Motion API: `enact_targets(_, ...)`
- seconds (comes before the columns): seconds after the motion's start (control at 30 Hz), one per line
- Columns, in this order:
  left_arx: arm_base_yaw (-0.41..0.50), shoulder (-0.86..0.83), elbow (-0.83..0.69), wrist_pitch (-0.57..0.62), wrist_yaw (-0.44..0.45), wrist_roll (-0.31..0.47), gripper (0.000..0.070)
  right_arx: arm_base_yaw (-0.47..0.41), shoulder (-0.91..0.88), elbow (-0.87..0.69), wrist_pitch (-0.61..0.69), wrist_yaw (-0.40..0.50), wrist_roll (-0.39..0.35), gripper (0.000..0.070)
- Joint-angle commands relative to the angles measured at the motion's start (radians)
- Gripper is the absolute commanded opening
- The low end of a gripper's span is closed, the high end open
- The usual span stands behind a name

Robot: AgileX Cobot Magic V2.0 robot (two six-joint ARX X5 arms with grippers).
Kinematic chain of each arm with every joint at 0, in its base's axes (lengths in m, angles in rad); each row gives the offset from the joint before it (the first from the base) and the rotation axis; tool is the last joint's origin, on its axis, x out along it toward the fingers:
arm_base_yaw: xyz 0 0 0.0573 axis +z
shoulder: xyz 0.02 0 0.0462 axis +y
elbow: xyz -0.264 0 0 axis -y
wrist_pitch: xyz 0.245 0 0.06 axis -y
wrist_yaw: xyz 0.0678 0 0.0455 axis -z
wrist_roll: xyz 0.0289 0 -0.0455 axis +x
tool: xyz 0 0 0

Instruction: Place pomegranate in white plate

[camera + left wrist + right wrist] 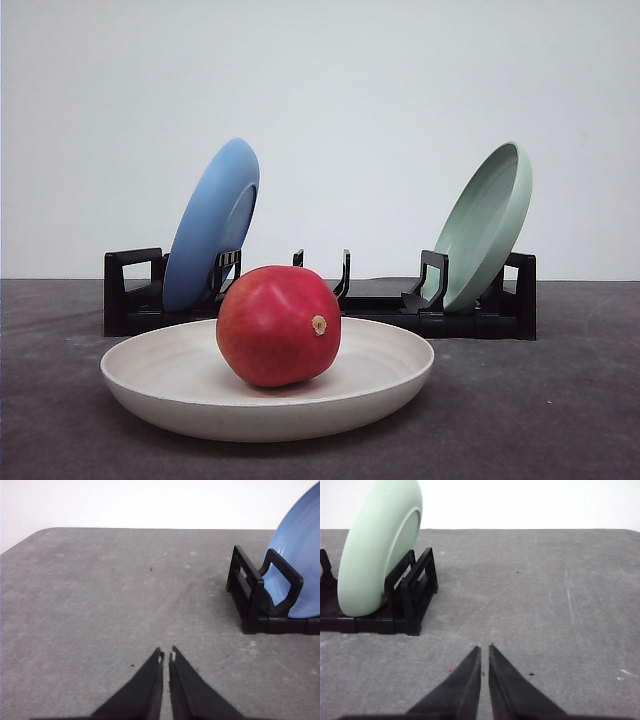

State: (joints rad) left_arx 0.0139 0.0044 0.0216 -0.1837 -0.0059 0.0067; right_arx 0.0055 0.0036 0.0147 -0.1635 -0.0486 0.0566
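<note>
The glossy red pomegranate (pixel 278 325) rests inside the white plate (pixel 160 375), which lies flat on the grey table at the front centre of the front view; its tan nub faces right. My left gripper (pixel 166 656) hovers over bare table with its black fingers together and nothing between them, the rack's left end off to one side of it. My right gripper (pixel 485 650) is likewise shut and holds nothing, near the rack's other end.
A black dish rack (pixel 130 300) stands behind the white plate. A blue plate (pixel 210 225) (pixel 300 555) leans in its left slot and a pale green plate (pixel 485 225) (pixel 375 550) in its right slot. Grey tabletop (pixel 100 605) spreads around both grippers.
</note>
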Motion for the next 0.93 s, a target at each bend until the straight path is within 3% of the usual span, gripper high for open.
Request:
enact_targets(0.0,0.002,-0.002,-0.01,-0.003,-0.006,-0.003,0.0,0.001,0.0,-0.004,0.01,0.0,0.007,0.0023)
enact_targets(0.9,0.002,-0.002,-0.01,-0.003,-0.006,-0.003,0.0,0.001,0.0,-0.004,0.01,0.0,0.007,0.0023)
